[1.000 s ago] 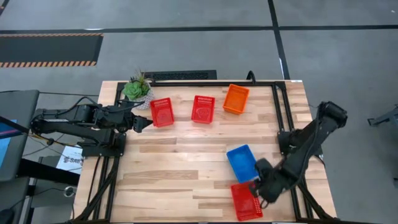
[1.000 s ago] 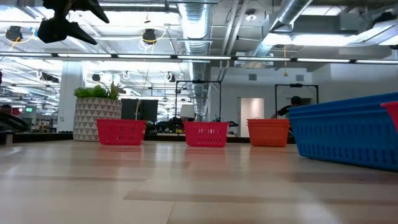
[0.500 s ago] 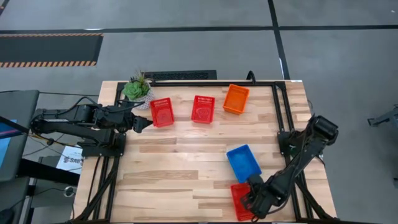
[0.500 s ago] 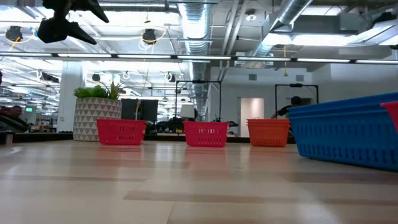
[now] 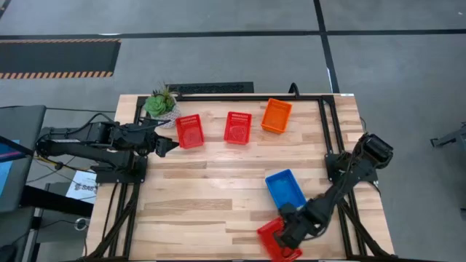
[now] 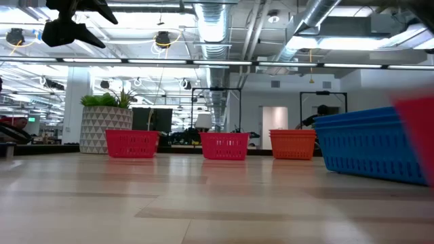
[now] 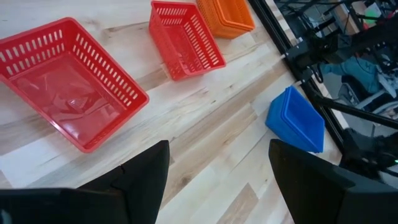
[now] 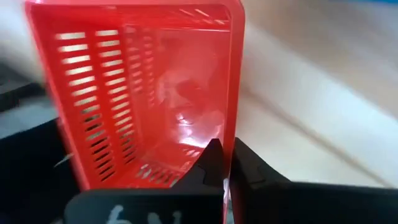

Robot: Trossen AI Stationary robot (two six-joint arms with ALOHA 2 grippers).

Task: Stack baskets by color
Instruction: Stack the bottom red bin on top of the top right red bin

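Near the table's near edge, right of the middle, a red basket [image 5: 271, 240] lies askew, with my right gripper [image 5: 290, 224] shut on it. A blue basket [image 5: 285, 189] rests on its bottom just beyond it. Two more red baskets [image 5: 189, 131] [image 5: 238, 127] and an orange basket [image 5: 277, 115] stand in a row along the far side. My left gripper [image 5: 169, 145] hovers open just left of the left red basket, touching nothing. My right gripper pinches one side wall of the red basket at its rim [image 8: 229, 134], one finger [image 8: 210, 163] inside the basket and the other outside. The fingers slant down from above. Whether the basket's bottom is on the table, I cannot tell.
A potted green plant [image 5: 160, 103] stands at the far left corner. A black frame rail [image 5: 324, 131] runs along the table's right side. Bare wood lies in the table's middle and near left.
My right gripper has gone down and toward the table's near-left, then shut on the red basket's wall. The basket has turned about and shifted toward the left; in the low view it now shows larger at the right edge.
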